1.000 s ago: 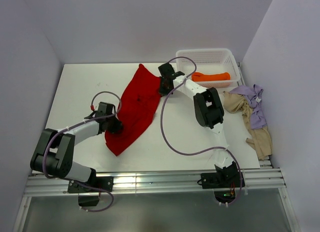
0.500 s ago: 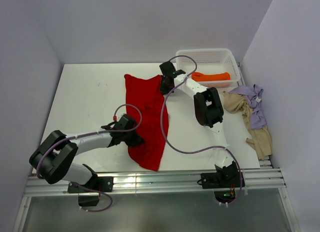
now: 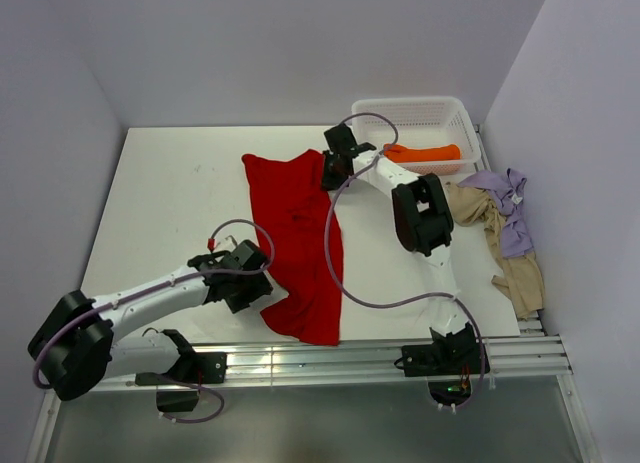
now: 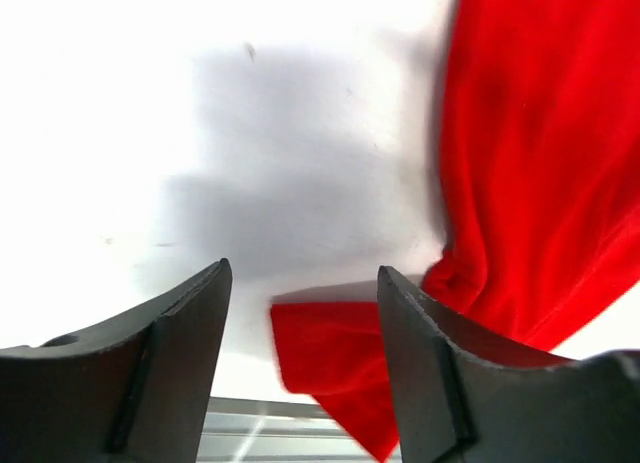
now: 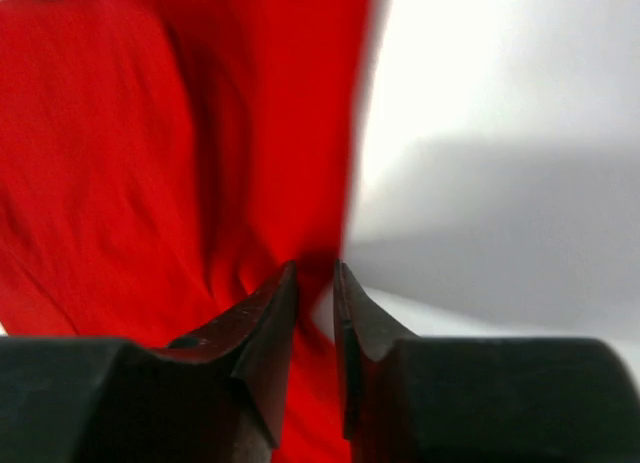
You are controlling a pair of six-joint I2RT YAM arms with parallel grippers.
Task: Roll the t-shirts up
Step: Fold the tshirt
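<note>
The bright red t-shirt [image 3: 300, 233] lies spread lengthwise on the white table [image 3: 170, 203], from mid-back down to the front edge. My left gripper [image 3: 258, 283] sits at the shirt's near left edge. Its jaws are open, and a red corner [image 4: 330, 353] shows on the table beyond the gap, not gripped. My right gripper [image 3: 334, 171] is at the shirt's far right corner, jaws parted by a narrow gap over the red cloth [image 5: 120, 163]. An orange t-shirt [image 3: 425, 153] lies in the basket. Lilac [image 3: 510, 208] and beige [image 3: 495, 248] t-shirts lie crumpled at the right.
A white mesh basket [image 3: 410, 113] stands at the back right corner. A metal rail [image 3: 300, 363] runs along the table's front edge, just past the shirt's hem. Purple cables loop from both arms over the table. Walls close in on three sides.
The left arm has carried the shirt's near end rightward and toward the front edge, and the shirt is now laid out flatter. Both grippers have gone from shut to parted.
</note>
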